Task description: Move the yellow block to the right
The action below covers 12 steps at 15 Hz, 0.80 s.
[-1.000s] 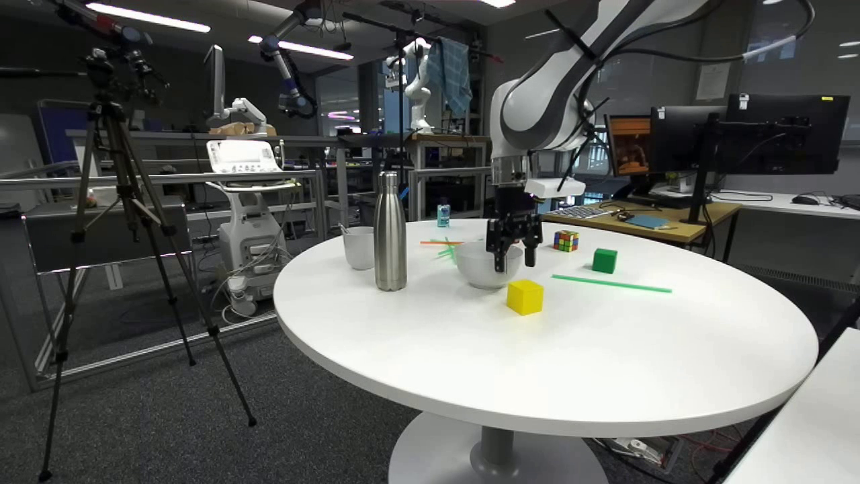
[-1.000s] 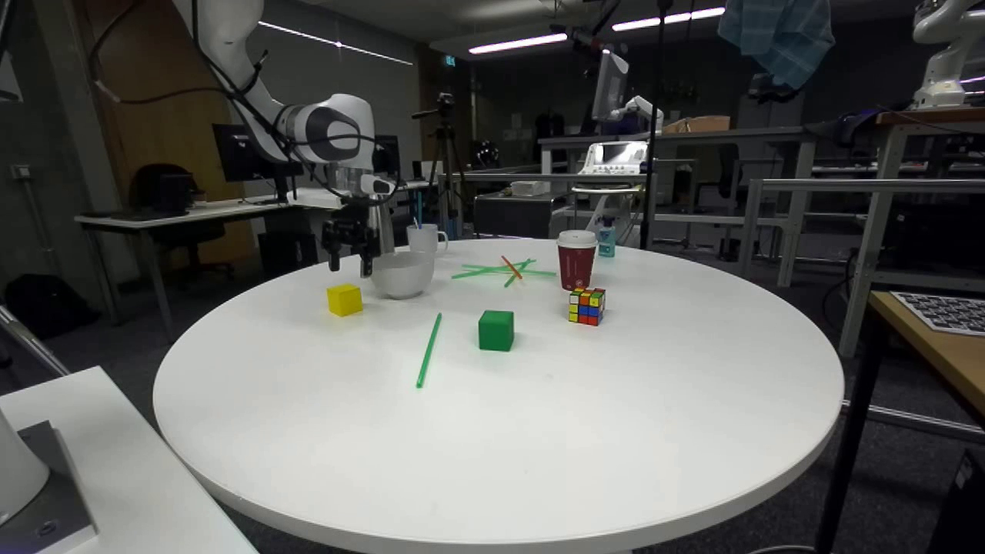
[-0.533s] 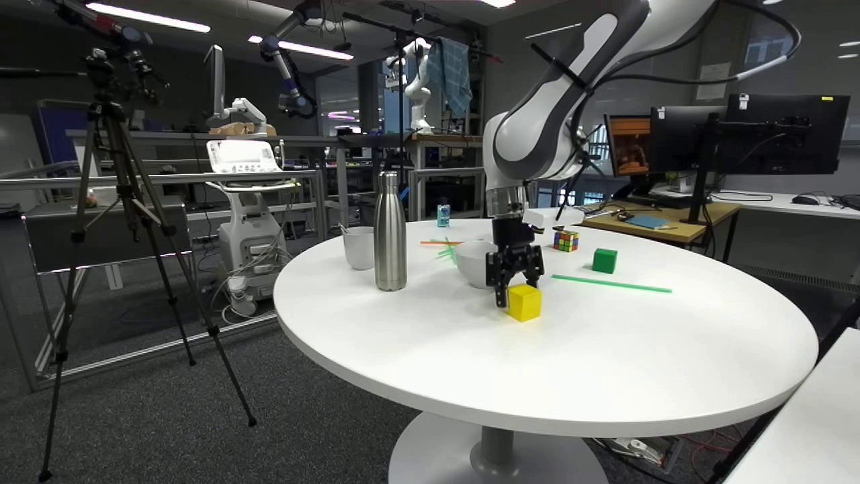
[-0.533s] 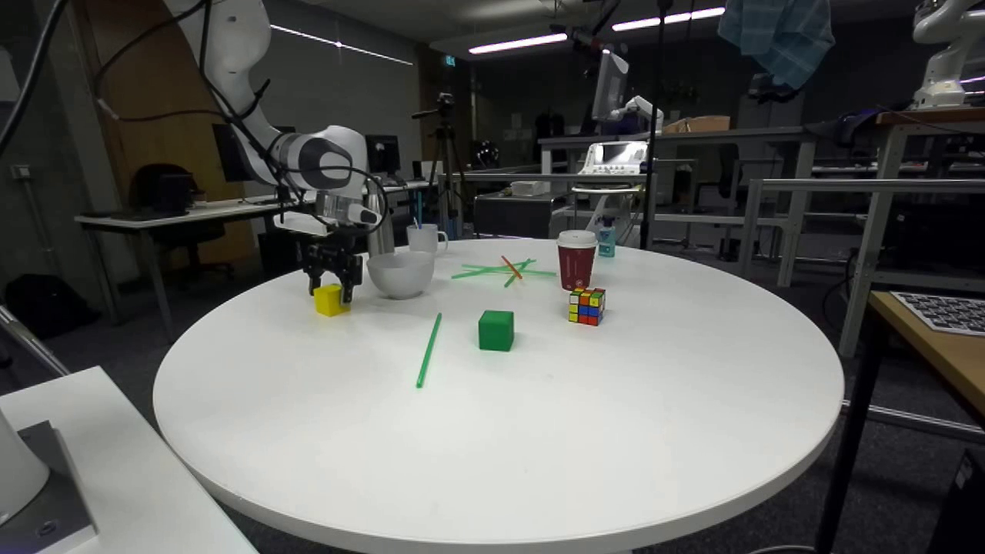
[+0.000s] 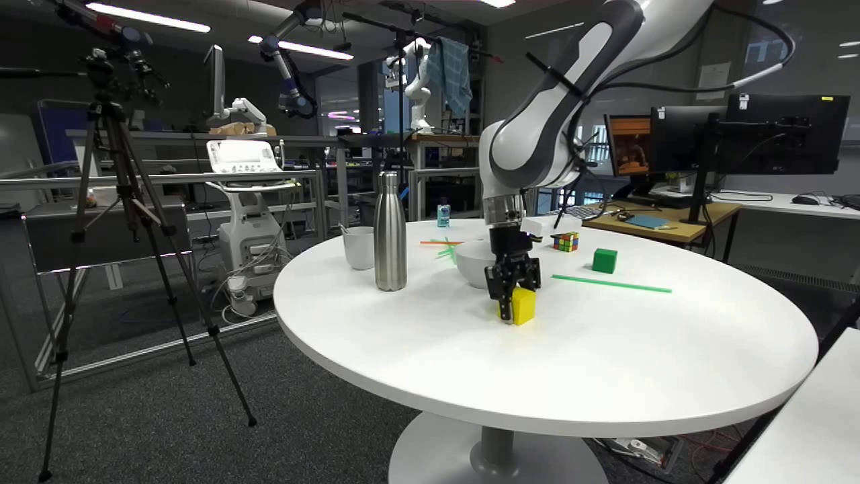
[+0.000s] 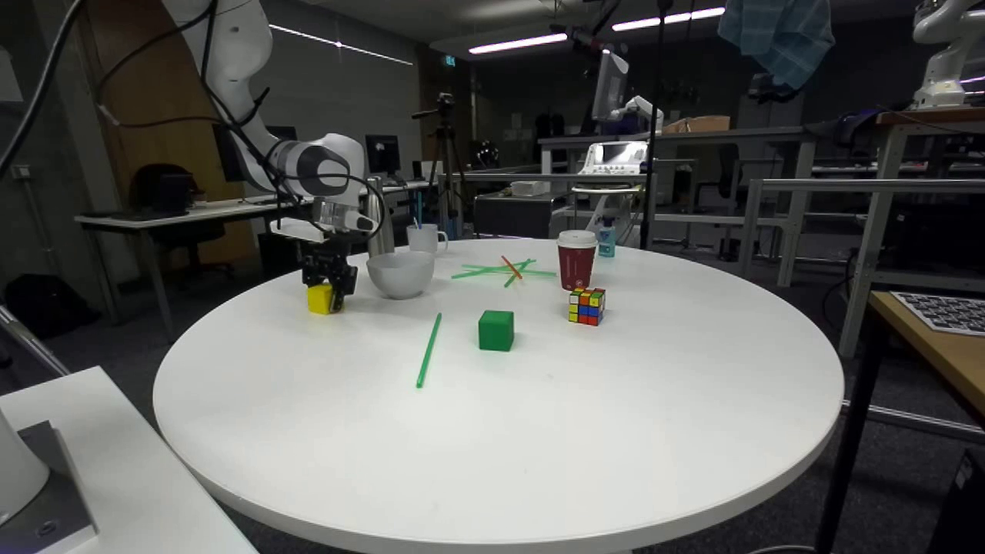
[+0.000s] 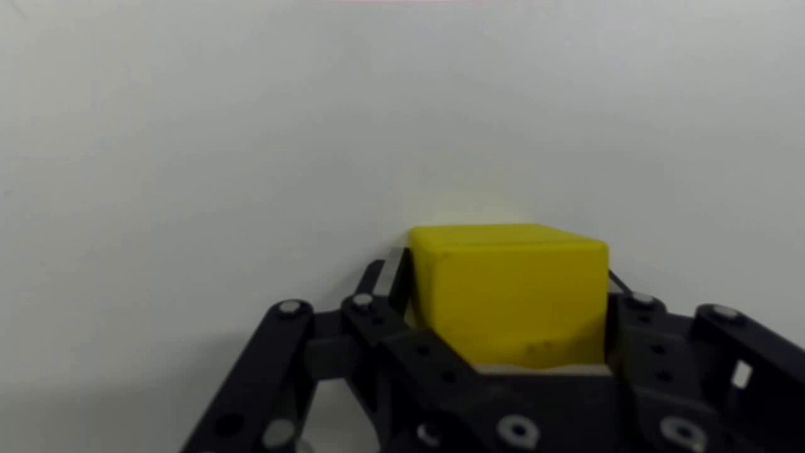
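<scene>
The yellow block (image 7: 516,296) stands upright between the black fingers of my gripper (image 7: 510,277) in the wrist view, with a finger against each side. An exterior view shows the gripper (image 5: 521,306) pointing down, its near finger covering part of the block (image 5: 525,308). From another angle, the block (image 6: 318,300) appears to rest on the white round table (image 6: 539,431), partly behind a finger. The far fingertip is mostly hidden by the block.
A white bowl (image 6: 402,277) is close beside the gripper. A steel bottle (image 5: 390,235) stands beyond it. Elsewhere on the table are a green stick (image 6: 429,350), a green block (image 6: 496,331), a puzzle cube (image 6: 587,307) and a red cup (image 6: 577,261).
My gripper has come down around the yellow block and its fingers have closed in on it. The block has shifted slightly away from the bowl.
</scene>
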Available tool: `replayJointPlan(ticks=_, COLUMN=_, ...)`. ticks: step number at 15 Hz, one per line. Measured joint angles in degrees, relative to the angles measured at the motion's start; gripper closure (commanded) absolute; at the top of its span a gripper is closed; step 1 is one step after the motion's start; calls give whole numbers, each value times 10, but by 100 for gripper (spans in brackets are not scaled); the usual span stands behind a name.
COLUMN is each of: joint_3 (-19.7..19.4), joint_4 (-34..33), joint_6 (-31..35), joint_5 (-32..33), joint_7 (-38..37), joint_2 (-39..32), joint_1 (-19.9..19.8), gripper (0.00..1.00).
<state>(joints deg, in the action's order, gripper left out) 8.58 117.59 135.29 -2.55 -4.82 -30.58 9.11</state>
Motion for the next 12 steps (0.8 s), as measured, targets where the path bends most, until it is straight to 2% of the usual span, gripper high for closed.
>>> replayJointPlan(ticks=2, joint_3=1, joint_4=-5, joint_6=-3, joint_5=0, joint_7=0, joint_2=1, joint_1=0, gripper=68)
replayJointPlan(ticks=12, joint_3=1, joint_4=-12, joint_6=-2, joint_5=2, joint_7=0, joint_2=-1, joint_1=20, gripper=68)
